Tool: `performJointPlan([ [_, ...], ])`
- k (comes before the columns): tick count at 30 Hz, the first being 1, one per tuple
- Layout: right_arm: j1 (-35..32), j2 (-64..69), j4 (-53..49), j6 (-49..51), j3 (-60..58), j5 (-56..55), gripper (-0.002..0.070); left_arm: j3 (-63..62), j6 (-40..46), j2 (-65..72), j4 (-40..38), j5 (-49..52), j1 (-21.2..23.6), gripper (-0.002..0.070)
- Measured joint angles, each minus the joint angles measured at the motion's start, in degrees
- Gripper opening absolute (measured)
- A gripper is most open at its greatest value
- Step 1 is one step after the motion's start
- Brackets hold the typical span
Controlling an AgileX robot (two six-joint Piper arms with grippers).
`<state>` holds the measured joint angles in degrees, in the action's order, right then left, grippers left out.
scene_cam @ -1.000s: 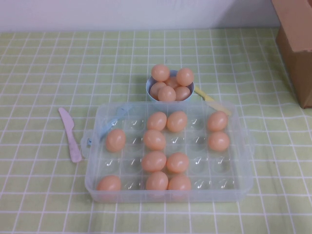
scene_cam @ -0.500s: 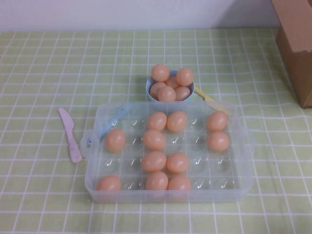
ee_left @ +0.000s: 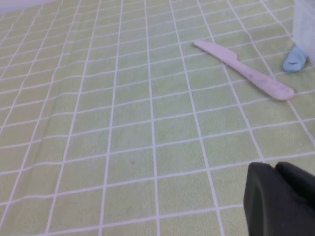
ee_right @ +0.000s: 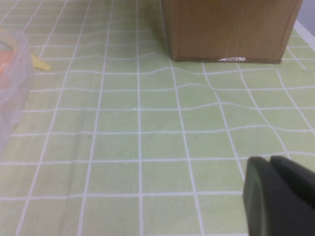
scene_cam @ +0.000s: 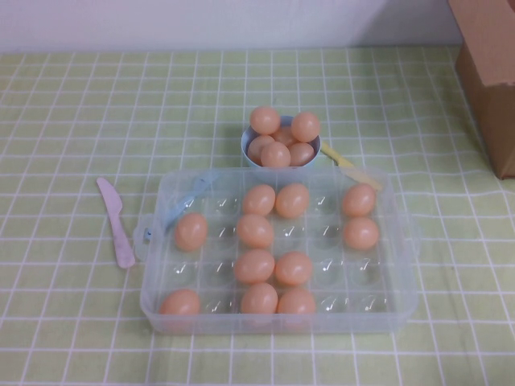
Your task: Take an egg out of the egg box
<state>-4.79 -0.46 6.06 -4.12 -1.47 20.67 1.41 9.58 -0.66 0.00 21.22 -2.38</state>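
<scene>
My left pincer [ee_left: 280, 199]: low over the bare table [ee_left: 123, 123], out on the left; it is closed on nothing.
My right pincer [ee_right: 278, 194]: low over the table on the right; it is closed on nothing too.
Change: only my right pincer has moved, lower, since the earlier pictures.
Near my left: a pink knife [ee_left: 243, 70] lies flat beside the egg box [scene_cam: 153, 301].
Near my right: a brown box [ee_right: 229, 27] stands ahead, with open cloth between.
The egg [scene_cam: 254, 266]: sits in a middle well, touching another egg.
Bowl [scene_cam: 248, 153]: behind the egg box, piled with eggs.
</scene>
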Motion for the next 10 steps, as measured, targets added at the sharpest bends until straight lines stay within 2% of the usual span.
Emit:
performJointPlan([
  [10,0.00,0.00,-0.13,-0.20,0.00,0.13,-0.0018,0.00,0.00,0.00,0.00,0.00,0.00,-0.0004],
])
